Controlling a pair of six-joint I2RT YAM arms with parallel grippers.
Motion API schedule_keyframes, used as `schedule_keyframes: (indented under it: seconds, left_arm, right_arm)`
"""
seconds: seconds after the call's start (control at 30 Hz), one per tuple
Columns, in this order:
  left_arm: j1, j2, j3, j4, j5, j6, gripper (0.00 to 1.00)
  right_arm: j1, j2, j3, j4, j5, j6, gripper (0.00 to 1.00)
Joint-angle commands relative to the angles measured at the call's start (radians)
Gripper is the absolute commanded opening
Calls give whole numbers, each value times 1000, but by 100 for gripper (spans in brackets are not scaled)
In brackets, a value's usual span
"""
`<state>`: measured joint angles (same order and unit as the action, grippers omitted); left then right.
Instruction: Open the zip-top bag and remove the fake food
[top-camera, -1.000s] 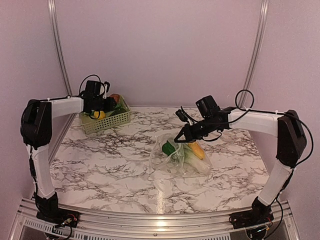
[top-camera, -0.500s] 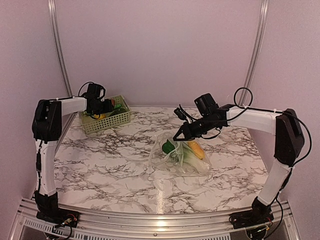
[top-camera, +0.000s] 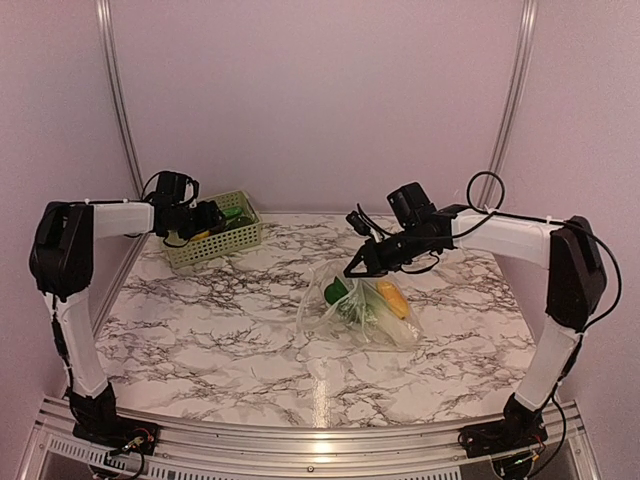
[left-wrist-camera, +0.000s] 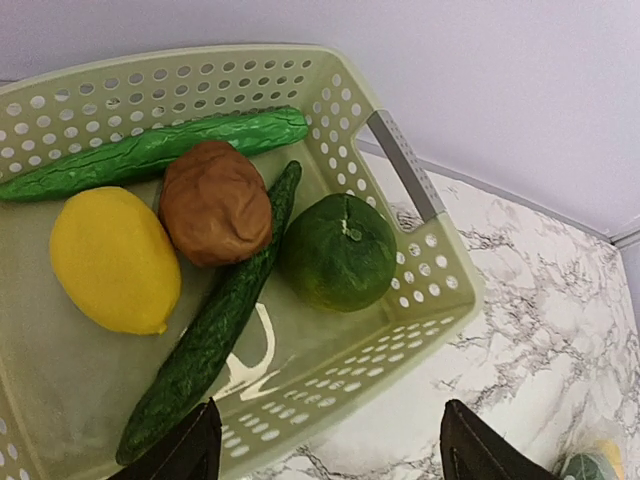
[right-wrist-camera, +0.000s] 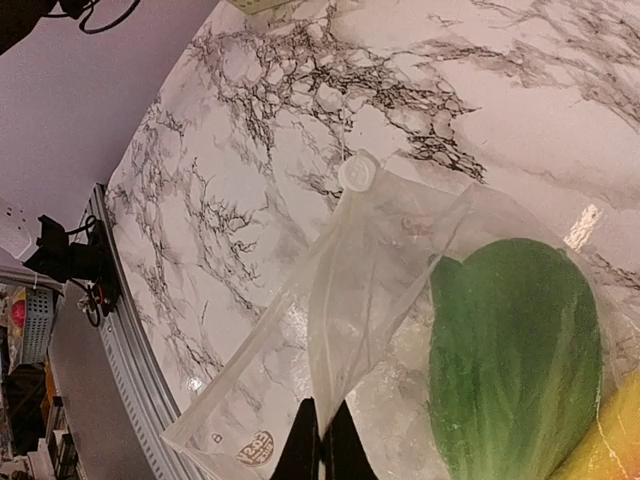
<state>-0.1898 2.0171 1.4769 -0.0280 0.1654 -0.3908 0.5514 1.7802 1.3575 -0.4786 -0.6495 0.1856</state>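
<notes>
R pincer nips zip-top bag; L pincer agape over basket.

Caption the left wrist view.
Open left jaws hover by a basket of toy lemon, brown lump, green citrus, two cucumbers.

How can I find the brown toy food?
Look at the light green lattice plastic basket in the table's far left corner. Inside, beside the yellow plastic lemon, lies a rounded, lumpy brown toy food. It is the only brown piece; its neighbours are green or yellow.
</notes>
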Motion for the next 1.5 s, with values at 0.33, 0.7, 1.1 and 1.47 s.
schedule_keyframes:
  seconds: [0.33, 0.7, 1.1, 1.47]
  left_arm:
    - [-350, -370, -564, 440, 139, -306, 69]
    - [-543, -178, -530, 667, 149, -541, 64]
    - [-593, 51, -394, 736, 156, -705, 68]
    - [-594, 135, -350, 730, 148, -775, 70]
  right_arm:
    - [52, 93, 142, 64, -24, 75, 0]
    - [83, 131, 193, 125, -13, 146, 0]
    - [77, 157, 192, 158, -32, 177, 0]
    - [-188, -8, 8, 94, -5, 124, 42]
